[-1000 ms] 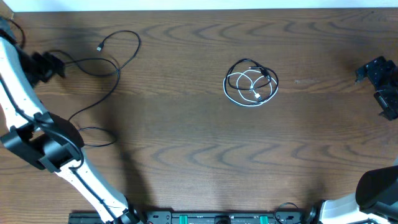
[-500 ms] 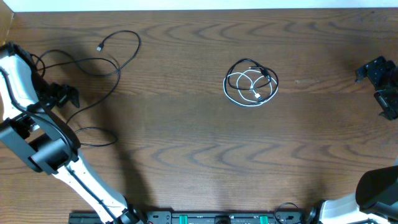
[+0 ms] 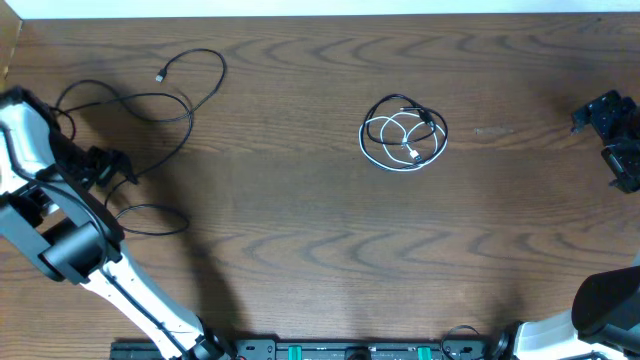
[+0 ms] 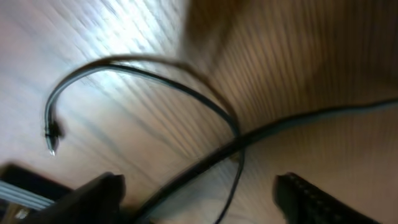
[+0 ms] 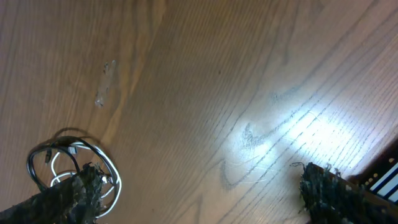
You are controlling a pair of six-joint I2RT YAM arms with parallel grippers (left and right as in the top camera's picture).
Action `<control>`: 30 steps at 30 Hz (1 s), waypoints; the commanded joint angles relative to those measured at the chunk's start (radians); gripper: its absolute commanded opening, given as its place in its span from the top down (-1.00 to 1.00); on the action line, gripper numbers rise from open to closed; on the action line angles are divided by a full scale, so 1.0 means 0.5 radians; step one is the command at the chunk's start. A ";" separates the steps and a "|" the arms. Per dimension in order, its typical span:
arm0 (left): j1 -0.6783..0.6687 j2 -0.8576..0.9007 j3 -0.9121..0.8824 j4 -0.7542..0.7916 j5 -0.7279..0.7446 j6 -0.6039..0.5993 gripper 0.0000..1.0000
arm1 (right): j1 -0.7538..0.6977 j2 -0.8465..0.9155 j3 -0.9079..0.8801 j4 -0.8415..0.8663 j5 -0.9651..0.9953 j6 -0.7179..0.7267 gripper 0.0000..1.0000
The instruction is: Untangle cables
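Wood table (image 3: 300, 250) carries a black cable (image 3: 225, 72) sprawled far-to-near, plug (image 3: 160, 75) pointing left.

Left gripper (image 4: 205, 199) and right gripper (image 5: 196, 196) hold jaws wide apart.

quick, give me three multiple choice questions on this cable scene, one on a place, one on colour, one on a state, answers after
1. Where does the coiled bundle lie on the table?
A. near the middle
B. at the left edge
C. at the near edge

2. Which colours show in that bundle?
A. red and blue
B. white and black
C. all yellow

3. How is the right tool?
A. shut on a white loop
B. shut on a black loop
C. open, holding nothing

Answers:
1 A, the overhead view shows it mid-table.
2 B, white loops lie with black ones among them.
3 C, its wrist view shows the fingers apart over bare wood.
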 commanded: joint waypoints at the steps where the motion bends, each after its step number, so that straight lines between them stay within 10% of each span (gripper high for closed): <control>1: -0.002 -0.007 -0.076 0.019 0.024 0.054 -0.11 | 0.002 -0.002 -0.001 -0.002 0.010 0.023 -0.99; 6: -0.002 -0.016 -0.026 0.033 -0.004 0.053 0.85 | 0.002 -0.002 -0.001 -0.002 0.010 0.023 -0.98; 19: -0.014 -0.132 1.205 0.401 1.047 -0.154 0.85 | 0.002 -0.002 -0.001 -0.002 0.010 0.023 -0.99; 25: -0.016 -0.166 1.372 1.122 1.033 -0.487 0.85 | 0.002 -0.002 -0.001 -0.002 0.010 0.023 -0.99; 30: -0.060 -0.100 1.276 1.208 0.381 -0.321 0.85 | 0.002 -0.002 -0.001 -0.002 0.010 0.023 -0.98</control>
